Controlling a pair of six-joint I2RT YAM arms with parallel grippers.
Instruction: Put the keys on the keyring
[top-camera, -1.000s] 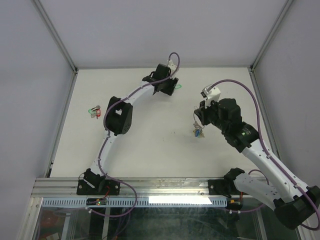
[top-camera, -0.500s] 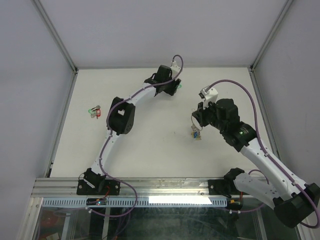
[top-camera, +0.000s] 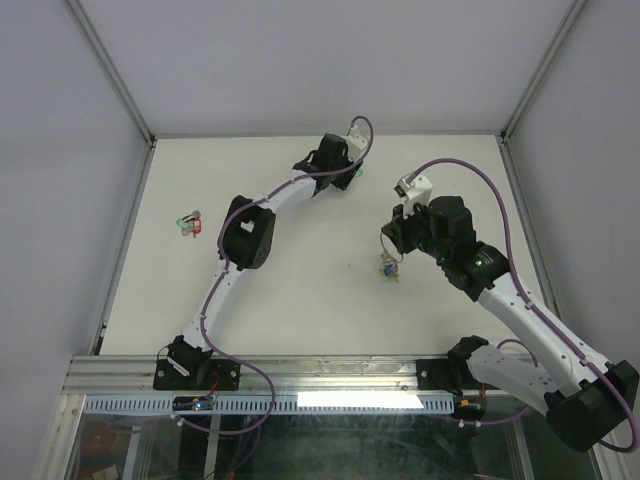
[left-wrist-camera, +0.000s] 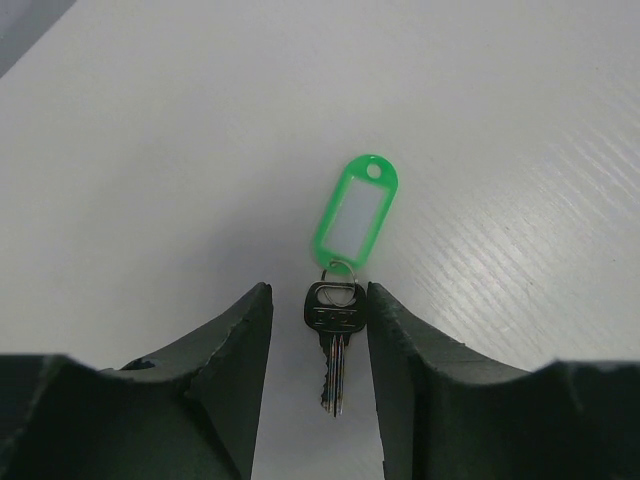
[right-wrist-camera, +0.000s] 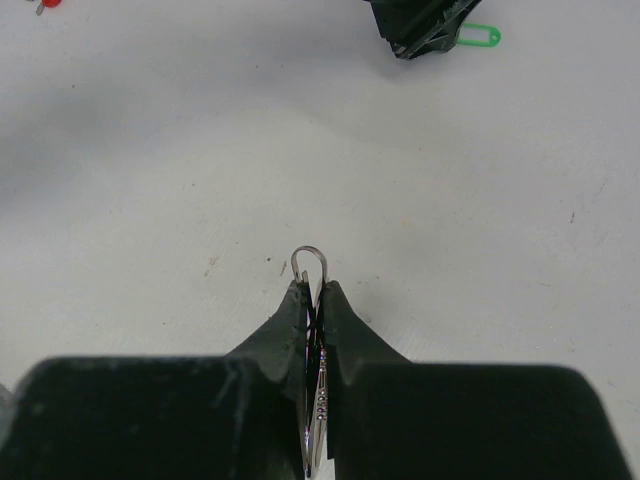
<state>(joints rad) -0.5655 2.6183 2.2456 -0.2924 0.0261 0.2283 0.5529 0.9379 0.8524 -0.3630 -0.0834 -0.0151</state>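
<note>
A silver key (left-wrist-camera: 334, 345) on a small ring with a green tag (left-wrist-camera: 355, 212) lies flat on the white table. My left gripper (left-wrist-camera: 318, 295) is down over it, jaws apart, with one finger on each side of the key's head. The right finger is almost touching it. From above, that gripper (top-camera: 343, 176) is at the back of the table with the green tag (top-camera: 355, 172) just past it. My right gripper (right-wrist-camera: 313, 290) is shut on the keyring (right-wrist-camera: 309, 260), seen edge-on with its wire loop poking out of the tips. Small blue tags (top-camera: 387, 268) hang below it.
Another small bunch with green and red tags (top-camera: 188, 222) lies at the table's left side. Metal posts and grey walls enclose the table (top-camera: 300, 290) on three sides. My left gripper (right-wrist-camera: 415, 25) and its green tag (right-wrist-camera: 478, 36) appear at the top of the right wrist view.
My left arm has reached slightly farther back and right, and its jaws have narrowed around the green-tagged key. The right gripper has drifted a little left with the keyring.
</note>
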